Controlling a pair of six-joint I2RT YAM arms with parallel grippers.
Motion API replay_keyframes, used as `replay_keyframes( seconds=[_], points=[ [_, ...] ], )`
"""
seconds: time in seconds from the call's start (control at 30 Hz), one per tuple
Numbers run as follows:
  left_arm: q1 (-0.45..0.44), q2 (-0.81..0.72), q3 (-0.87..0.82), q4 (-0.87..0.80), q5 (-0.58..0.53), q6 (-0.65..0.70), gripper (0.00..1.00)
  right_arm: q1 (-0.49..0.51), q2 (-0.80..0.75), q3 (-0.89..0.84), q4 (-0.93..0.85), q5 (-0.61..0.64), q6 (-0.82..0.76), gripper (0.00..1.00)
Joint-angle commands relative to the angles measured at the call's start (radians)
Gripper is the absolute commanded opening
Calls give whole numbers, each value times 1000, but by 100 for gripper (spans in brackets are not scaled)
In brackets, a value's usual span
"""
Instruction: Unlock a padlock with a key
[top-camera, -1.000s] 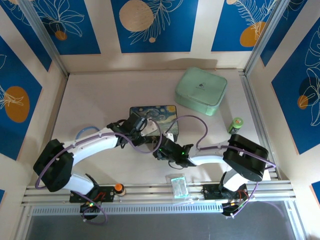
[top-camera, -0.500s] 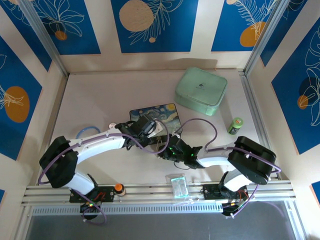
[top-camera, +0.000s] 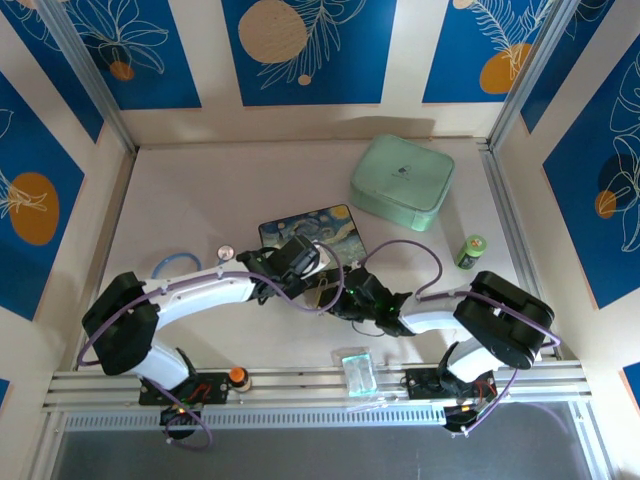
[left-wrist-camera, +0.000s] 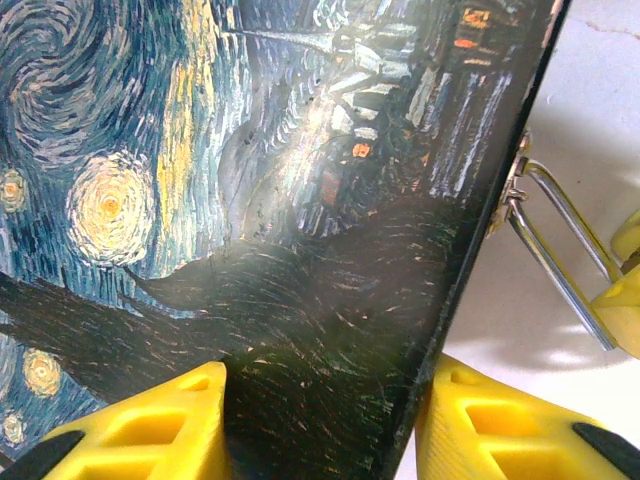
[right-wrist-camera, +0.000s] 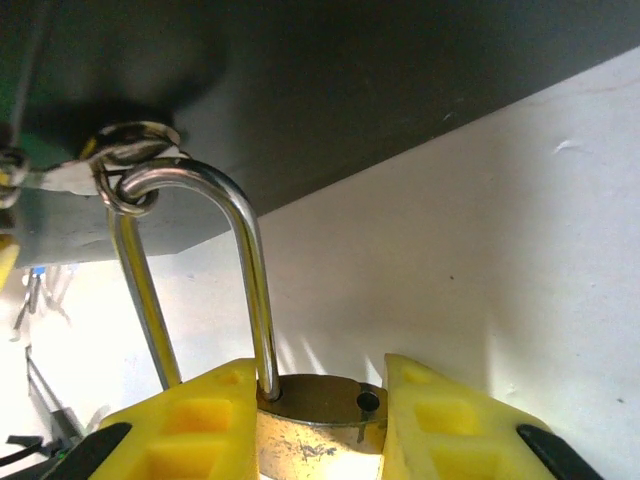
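two robot grippers are seen working close together at a painted box (left-wrist-camera: 300, 200). the padlock (right-wrist-camera: 300, 445), small and brass, is pinched by its sides between the two yellow fingers of the right gripper (right-wrist-camera: 318, 395), pressed against both. its silver shackle (right-wrist-camera: 252, 270) rises straight above the fingertips and is hooked through a metal ring (right-wrist-camera: 128, 165) on the box edge, up and to the left of that gripper. a small open hole is seen on top of the brass body, just inside the right-hand finger; whether the lock is fastened cannot be told, and its underside is hidden. the left gripper (left-wrist-camera: 325, 400) is placed with its fingers apart and a corner of the box lid between them; whether the lid is actually clamped cannot be told. trouble could be expected if the box is not held firmly: any pull on the lock would be passed through the shackle to the ring, and the box could be dragged or the ring bent. the smooth little body could also be twisted or squeezed out of such a narrow pinch. counted: one padlock, one painted box, two grippers, and, further from both grippers, one mint green case (top-camera: 402, 180), one green bottle (top-camera: 472, 248) and one clear packet (top-camera: 355, 371).
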Motion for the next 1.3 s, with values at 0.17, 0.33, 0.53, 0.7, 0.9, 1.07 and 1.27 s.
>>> replay_keyframes(
  seconds=[0.17,0.33,0.53,0.7,0.9,1.07,1.27],
  points=[
    [-47,56,-66,-190,195,10,34,-77,13,-46,27,26,84,23],
    [-59,87,-57,-212,170,22,34,-85,-3,-44,52,27,108,22],
    [-73,92,-44,-218,157,20,34,-97,-11,-64,86,57,168,22],
    [-77,98,-44,-218,144,31,33,-110,3,-85,142,65,226,22],
    [-78,104,-41,-223,148,36,33,-98,4,-88,175,115,297,23],
    [-78,107,-35,-228,152,49,32,-81,42,-56,189,159,314,22],
    [-81,119,-17,-237,145,41,32,-63,86,-50,197,210,327,18]
  ],
)
